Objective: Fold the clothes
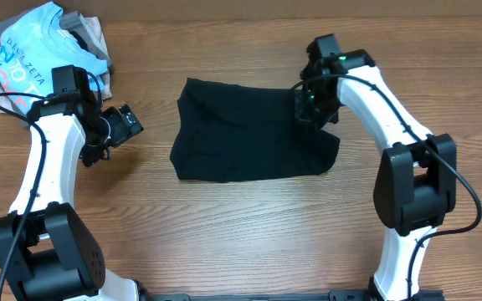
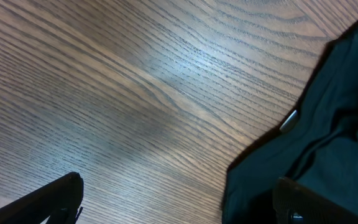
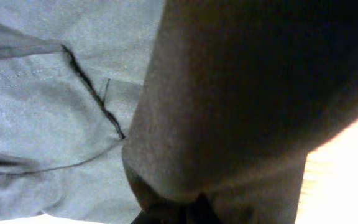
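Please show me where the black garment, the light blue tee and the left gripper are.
black garment (image 1: 249, 134): overhead view, middle of the fabric.
light blue tee (image 1: 36, 42): overhead view, on its blue front.
left gripper (image 1: 132, 122): overhead view, between its open fingertips.

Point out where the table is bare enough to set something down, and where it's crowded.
Free: the wide wood strip between the black garment and the arm bases; the far strip between the clothes pile and the right arm; the far right corner. Crowded: the pile's corner, and the narrow gap between the open left gripper and the garment.
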